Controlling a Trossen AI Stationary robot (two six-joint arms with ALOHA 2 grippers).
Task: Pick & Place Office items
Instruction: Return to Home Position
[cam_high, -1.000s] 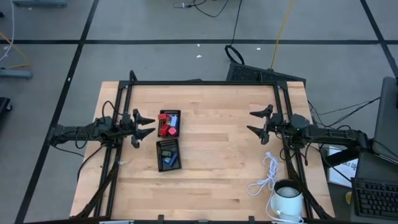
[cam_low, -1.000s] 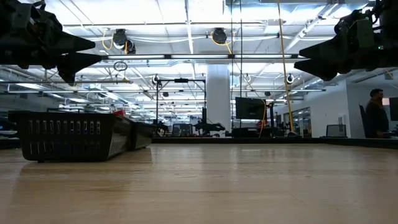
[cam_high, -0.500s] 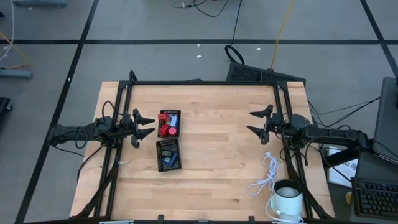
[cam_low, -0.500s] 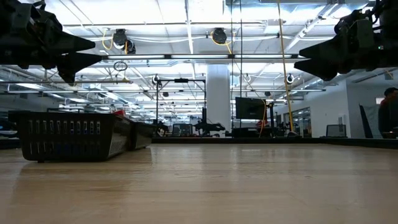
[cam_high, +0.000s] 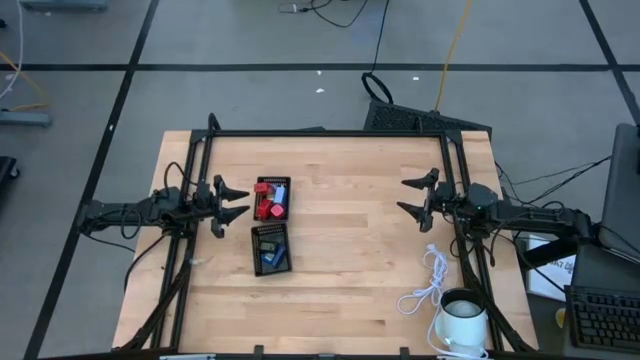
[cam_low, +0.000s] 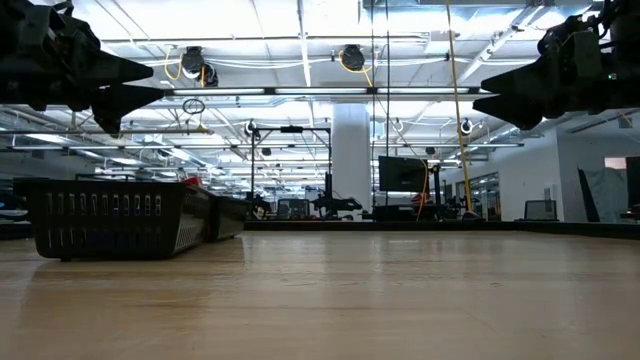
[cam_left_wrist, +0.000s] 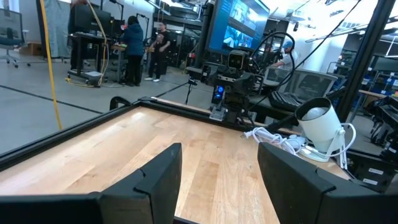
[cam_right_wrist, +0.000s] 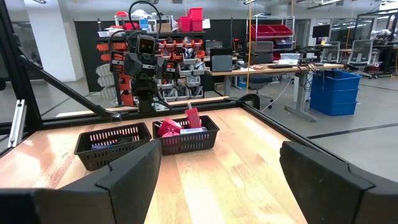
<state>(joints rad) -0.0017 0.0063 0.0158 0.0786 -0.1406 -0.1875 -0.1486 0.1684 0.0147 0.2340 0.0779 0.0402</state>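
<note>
The office items lie in two black trays left of the table's middle. The far tray holds red pieces and a blue one; these red pieces stick up above its rim. The near tray holds blue and dark pieces. My left gripper hovers open just left of the far tray, pointing level toward the table's right. My right gripper hovers open at the right side, pointing level toward the trays. Nothing is between either pair of fingers.
A white desk lamp stands at the near right corner, with a white coiled cable beside it. A black frame runs along the table's far and side edges. Bare wood lies between the trays and my right gripper.
</note>
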